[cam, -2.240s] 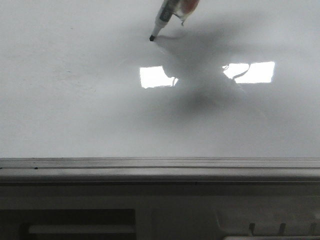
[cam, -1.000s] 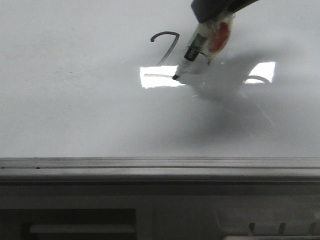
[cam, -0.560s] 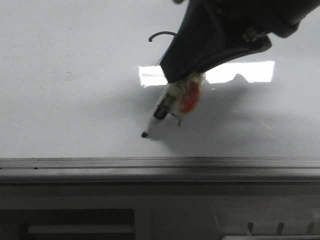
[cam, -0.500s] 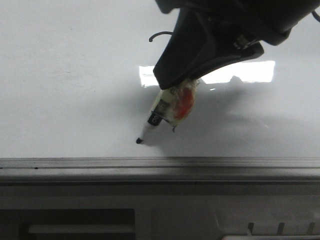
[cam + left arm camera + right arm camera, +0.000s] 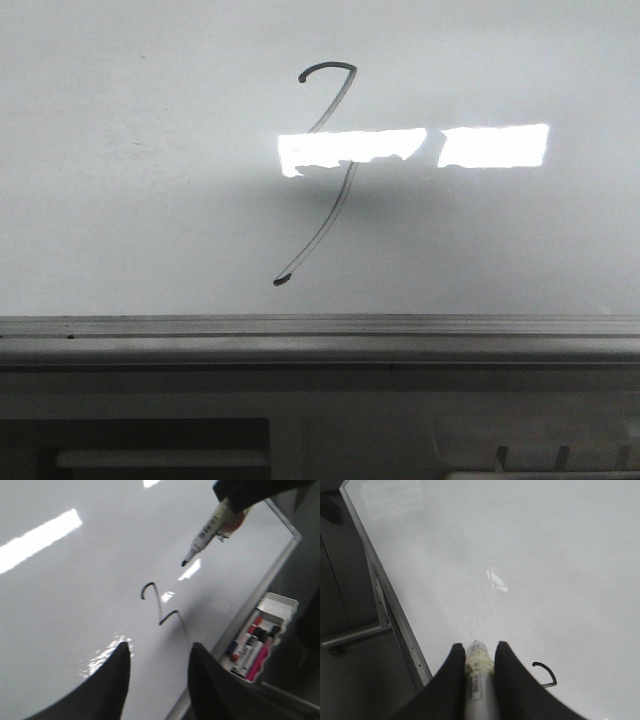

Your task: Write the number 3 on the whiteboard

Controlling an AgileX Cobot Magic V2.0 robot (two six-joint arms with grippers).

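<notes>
The number 3 [image 5: 325,190] is a thin dark stroke on the whiteboard [image 5: 140,210], with a hooked top, a small middle notch and a long tail curving to the lower left. No gripper shows in the front view. In the left wrist view my left gripper [image 5: 160,647] is open and empty over the board, near the stroke [image 5: 161,605]. My right gripper [image 5: 480,647] is shut on a white marker [image 5: 479,680]. The marker [image 5: 207,530] hangs with its tip just off the board, apart from the stroke. Part of the stroke [image 5: 546,672] shows beside the right fingers.
A grey metal rail [image 5: 320,330] runs along the board's near edge. A white tray [image 5: 272,607] with several markers sits past the board's edge in the left wrist view. The board's framed edge [image 5: 395,615] borders dark floor.
The marker drew the stroke down to the lower left. Then my right gripper lifted out of the front view with the marker, and the stroke now shows there except its middle, which glare hides.
</notes>
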